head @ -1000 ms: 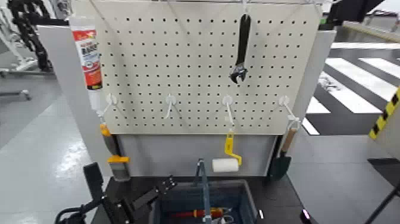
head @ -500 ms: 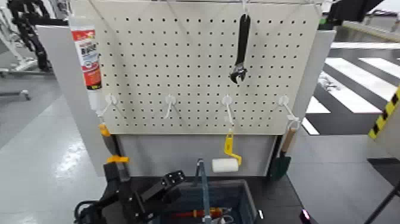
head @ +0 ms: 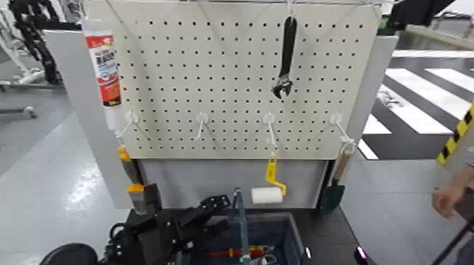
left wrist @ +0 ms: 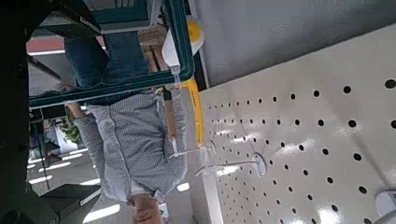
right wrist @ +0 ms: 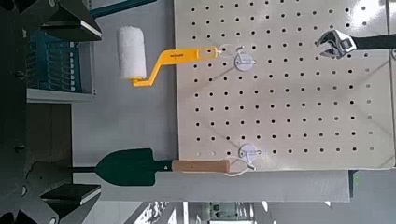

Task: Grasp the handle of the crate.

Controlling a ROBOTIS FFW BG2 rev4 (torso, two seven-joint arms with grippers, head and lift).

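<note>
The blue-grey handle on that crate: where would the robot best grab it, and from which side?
Probably by the bar's upper part, from the robot's left. The handle is thin and stands up above the crate, leaving room for fingers around it. The left gripper is already beside it on that side, open.
</note>
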